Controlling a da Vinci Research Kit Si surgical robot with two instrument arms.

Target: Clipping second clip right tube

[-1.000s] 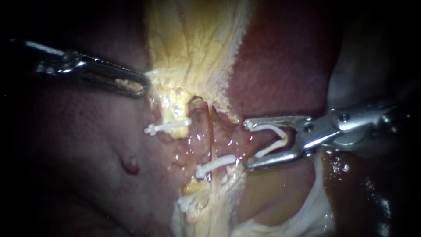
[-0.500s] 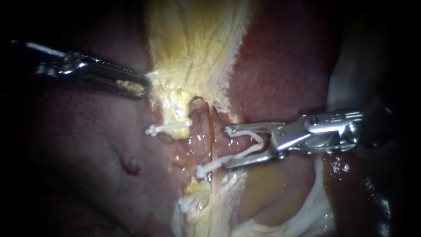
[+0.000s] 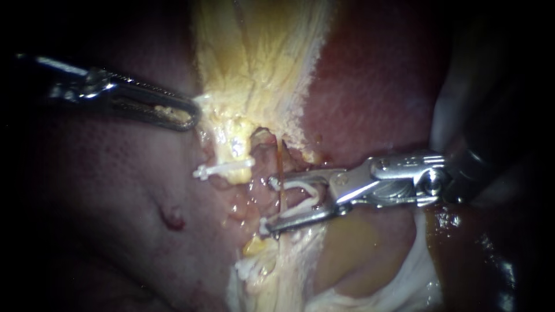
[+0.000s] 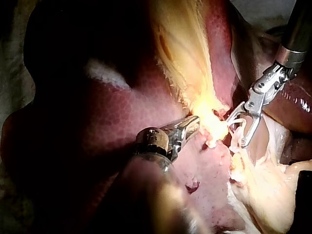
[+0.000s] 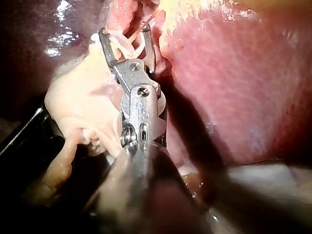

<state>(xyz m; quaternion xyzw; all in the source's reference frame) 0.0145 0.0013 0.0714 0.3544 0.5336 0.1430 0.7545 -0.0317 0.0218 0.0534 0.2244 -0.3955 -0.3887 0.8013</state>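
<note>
L tool [image 3: 188, 115] on tissue [image 3: 254, 69], left of tube [image 3: 281, 167]; R tool [image 3: 270, 205] astride tube; clip [image 3: 303, 188] in it

Left instrument [image 3: 188, 115] is showing dark slotted steel and a round pivot. Right instrument [image 3: 272, 203] is showing bright silver, two screws and a black shaft.

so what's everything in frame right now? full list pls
liver: 1, dark red, background on both sides
yellow tissue: 1 band, pale yellow, down the middle
tube: 1, thin, orange-brown, crossing the gap between the right instrument's jaws
upper clip: 1, white, closed, left of the tube
lower clip: 1, white, at the lower jaw's tip, partly hidden
loaded clip: 1, white, open, across the tube
left instrument: 1, metal, jaws shut on the yellow tissue's edge
right instrument: 1, metal, jaws holding the loaded clip
</note>
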